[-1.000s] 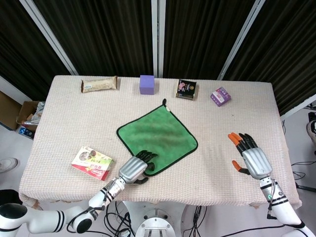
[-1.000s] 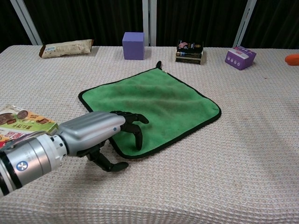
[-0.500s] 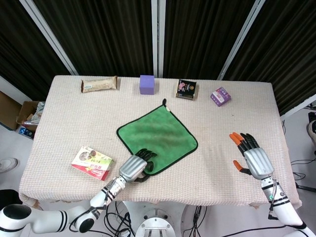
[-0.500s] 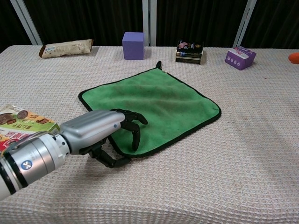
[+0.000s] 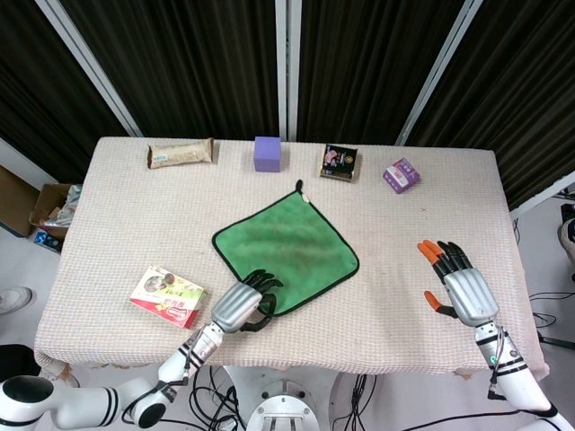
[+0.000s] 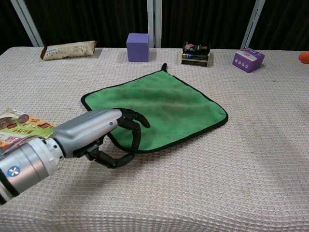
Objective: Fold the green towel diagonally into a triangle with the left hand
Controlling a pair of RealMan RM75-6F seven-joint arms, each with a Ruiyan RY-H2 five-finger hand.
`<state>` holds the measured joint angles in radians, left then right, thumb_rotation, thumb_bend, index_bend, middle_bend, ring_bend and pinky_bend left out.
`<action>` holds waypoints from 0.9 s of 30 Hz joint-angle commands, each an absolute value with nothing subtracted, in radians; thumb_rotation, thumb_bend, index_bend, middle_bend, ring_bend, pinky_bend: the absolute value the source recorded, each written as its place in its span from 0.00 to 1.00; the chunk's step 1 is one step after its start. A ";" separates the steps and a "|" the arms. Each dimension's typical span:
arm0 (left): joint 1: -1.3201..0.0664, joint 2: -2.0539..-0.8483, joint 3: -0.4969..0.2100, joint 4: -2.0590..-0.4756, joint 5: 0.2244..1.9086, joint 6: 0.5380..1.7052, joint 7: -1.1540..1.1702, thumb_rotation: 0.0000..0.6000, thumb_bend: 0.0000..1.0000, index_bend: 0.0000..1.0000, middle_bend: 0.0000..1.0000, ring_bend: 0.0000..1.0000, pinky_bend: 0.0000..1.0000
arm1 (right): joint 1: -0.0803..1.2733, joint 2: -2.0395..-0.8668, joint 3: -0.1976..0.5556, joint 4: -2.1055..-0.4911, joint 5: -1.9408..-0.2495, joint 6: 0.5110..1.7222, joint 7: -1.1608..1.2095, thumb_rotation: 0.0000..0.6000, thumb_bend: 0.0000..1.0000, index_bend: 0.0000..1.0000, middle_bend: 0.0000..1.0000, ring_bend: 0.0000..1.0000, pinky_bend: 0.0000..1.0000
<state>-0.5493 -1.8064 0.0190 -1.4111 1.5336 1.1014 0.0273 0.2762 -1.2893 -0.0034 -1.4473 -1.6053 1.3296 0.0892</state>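
Observation:
The green towel [image 5: 289, 244] [image 6: 161, 104] lies flat as a diamond in the middle of the table, its hanging loop at the far corner. My left hand [image 5: 239, 306] [image 6: 94, 134] is at the towel's near corner. Its dark fingers curl over the corner from above and the thumb closes in beneath, pinching the cloth; the corner itself is hidden behind the fingers. My right hand [image 5: 458, 287] hovers over bare table at the right, well away from the towel, fingers spread and holding nothing. Only an orange fingertip [image 6: 304, 57] of it shows in the chest view.
A colourful snack packet [image 5: 168, 294] [image 6: 21, 128] lies just left of my left hand. Along the far edge stand a wrapped bar [image 5: 180, 153], a purple cube [image 5: 268, 153], a dark box [image 5: 340, 162] and a small purple box [image 5: 402, 174].
My left hand's fingers have curled tighter and the thumb has come in under the towel's near corner, drawing that corner slightly inward. The right hand has hardly moved.

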 commanded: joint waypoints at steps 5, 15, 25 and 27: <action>-0.503 -1.675 0.110 -1.530 1.601 1.155 0.002 1.00 0.57 0.69 0.21 0.13 0.10 | 0.275 -1.283 -0.003 -1.472 -1.614 1.338 0.066 1.00 0.27 0.08 0.07 0.00 0.00; -0.546 -1.590 0.078 -1.658 1.575 1.076 0.050 1.00 0.56 0.69 0.21 0.13 0.10 | 0.272 -1.283 -0.003 -1.479 -1.616 1.345 0.062 1.00 0.27 0.08 0.07 0.00 0.00; -0.736 -1.589 -0.150 -1.635 1.382 0.854 0.129 1.00 0.57 0.68 0.20 0.13 0.10 | 0.263 -1.271 0.000 -1.476 -1.616 1.364 0.078 1.00 0.27 0.08 0.07 0.00 0.00; -0.781 -1.605 -0.199 -1.599 1.329 0.812 0.140 1.00 0.57 0.68 0.20 0.13 0.10 | 0.260 -1.270 0.000 -1.475 -1.615 1.367 0.080 1.00 0.27 0.08 0.07 0.00 0.00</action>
